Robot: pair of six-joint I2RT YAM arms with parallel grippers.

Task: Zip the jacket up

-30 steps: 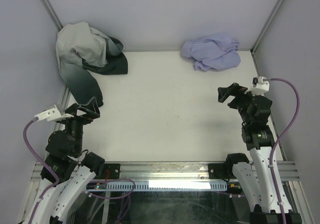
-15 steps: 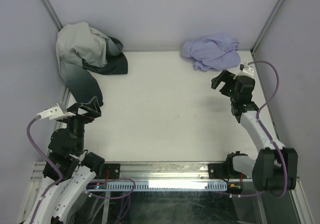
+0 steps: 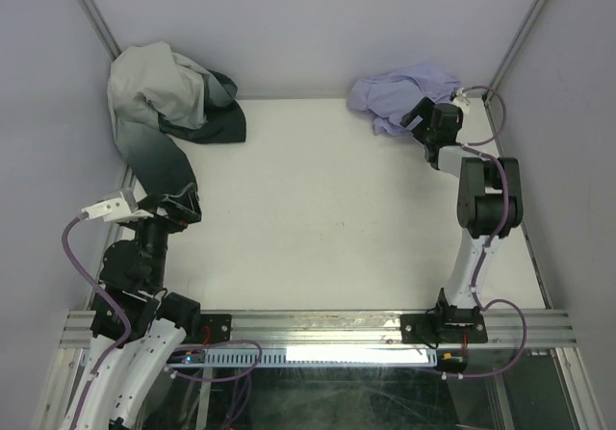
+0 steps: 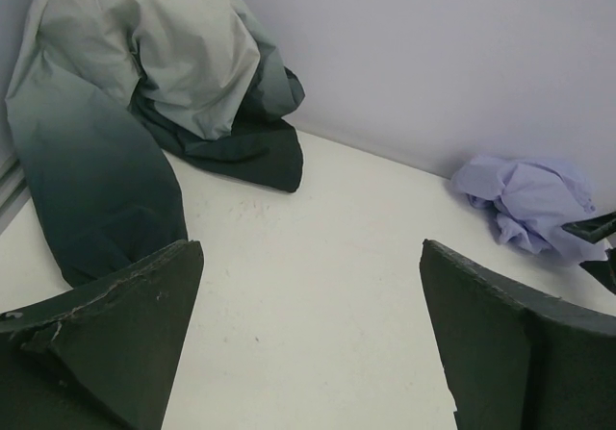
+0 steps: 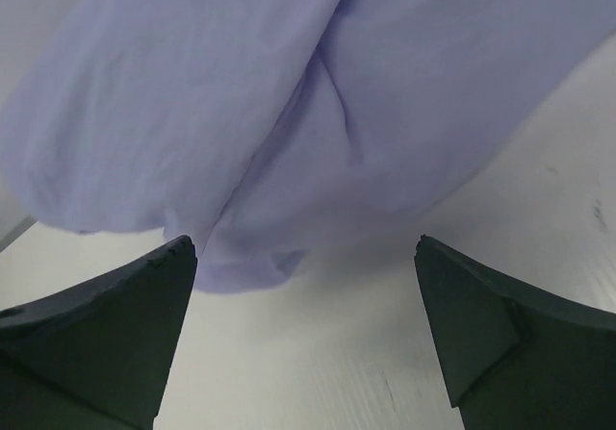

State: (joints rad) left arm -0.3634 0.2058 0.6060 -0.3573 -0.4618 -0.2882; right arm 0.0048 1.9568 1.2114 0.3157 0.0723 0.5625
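Observation:
The lavender jacket (image 3: 393, 98) lies crumpled in the far right corner of the table. It fills the upper part of the right wrist view (image 5: 289, 103) and shows small at the far right of the left wrist view (image 4: 529, 199). My right gripper (image 3: 420, 114) is open, stretched out to the jacket's near right edge, its fingers (image 5: 106, 334) just short of the cloth. My left gripper (image 3: 183, 207) is open and empty at the near left, its fingers (image 4: 106, 343) over bare table.
A white-and-dark-green gradient garment (image 3: 164, 113) is heaped in the far left corner and trails down the left edge, close to my left gripper. It also shows in the left wrist view (image 4: 144, 113). Walls close in the table (image 3: 318, 209) at the back and sides.
My right arm has stretched far forward from the near right to the jacket's edge. My left gripper has turned slightly and shifted a little right.

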